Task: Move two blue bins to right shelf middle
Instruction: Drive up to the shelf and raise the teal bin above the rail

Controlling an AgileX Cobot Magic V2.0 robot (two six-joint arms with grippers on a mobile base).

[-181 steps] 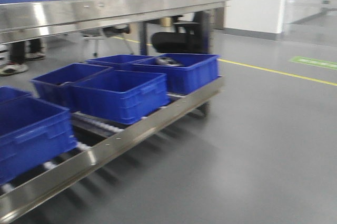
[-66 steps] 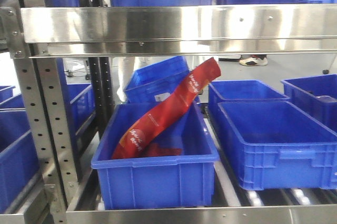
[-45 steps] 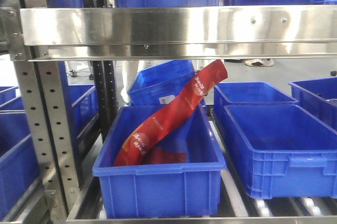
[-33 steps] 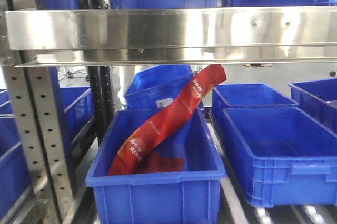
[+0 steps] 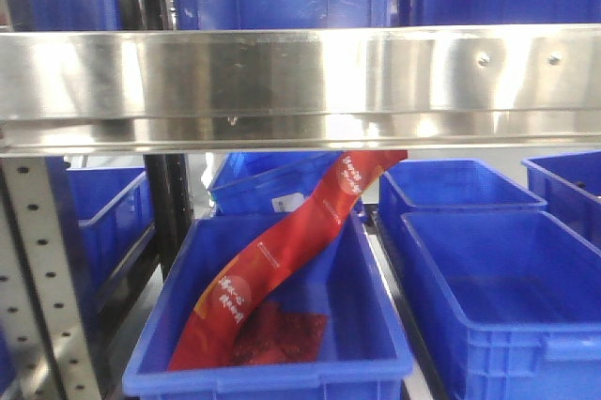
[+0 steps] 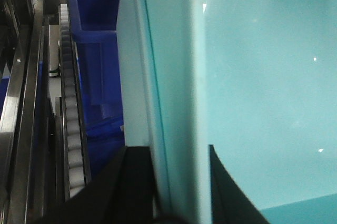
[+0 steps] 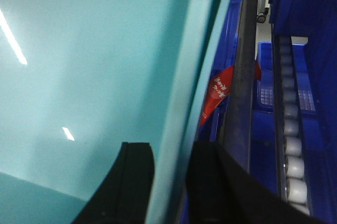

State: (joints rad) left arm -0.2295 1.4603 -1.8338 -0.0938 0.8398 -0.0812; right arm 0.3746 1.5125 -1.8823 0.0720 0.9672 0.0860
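Front view: the metal shelf rack with a shiny brushed-steel front rail fills the frame; below the rail a dark blue plastic bin holds a long red foil packet leaning against its rear rim. Wrist views: the left claw clamps the thin rim of a pale cyan plastic tub, one finger on each side of the wall; the right claw grips the opposite rim likewise, beside white roller tracks.
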